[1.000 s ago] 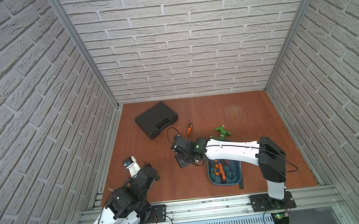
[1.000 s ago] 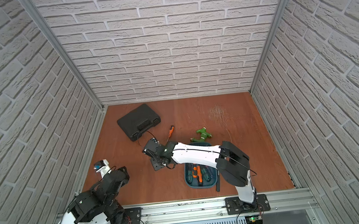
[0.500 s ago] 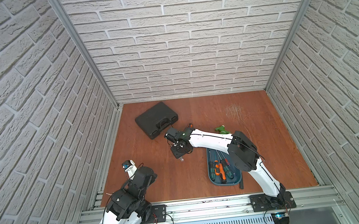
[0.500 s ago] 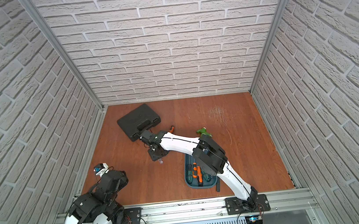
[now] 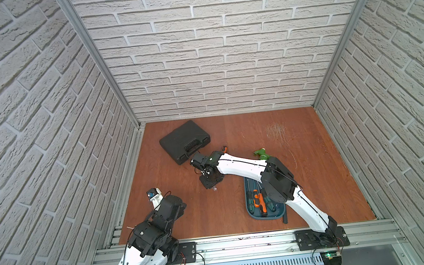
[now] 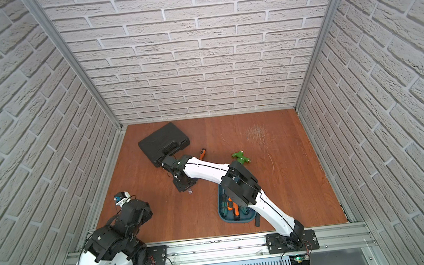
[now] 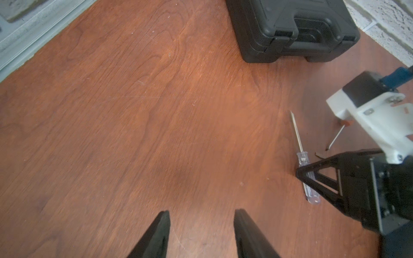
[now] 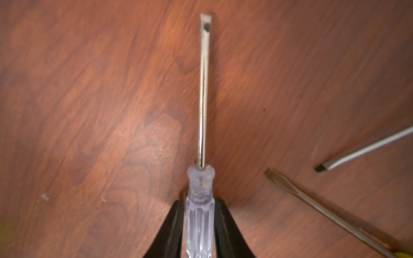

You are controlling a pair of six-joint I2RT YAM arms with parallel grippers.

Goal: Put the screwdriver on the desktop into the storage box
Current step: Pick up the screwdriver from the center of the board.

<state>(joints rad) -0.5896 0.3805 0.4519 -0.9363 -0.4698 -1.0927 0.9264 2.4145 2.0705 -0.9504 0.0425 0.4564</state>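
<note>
Clear-handled screwdriver (image 8: 201, 134) lies w/in right pincer (image 8: 199, 203), handle clamped both sides; left pincer (image 7: 202, 213) parted, empty.

— Are any markings reading in the top views?
— None is coming through legibly. The small blue-and-white part (image 5: 154, 195) at the lower left of the frame is showing too small to make out.
— And the wrist views?
— No lettering is showing on the black case (image 7: 290, 29) at the upper right, nor on the clear-handled screwdriver (image 8: 199, 214) at the bottom centre.
</note>
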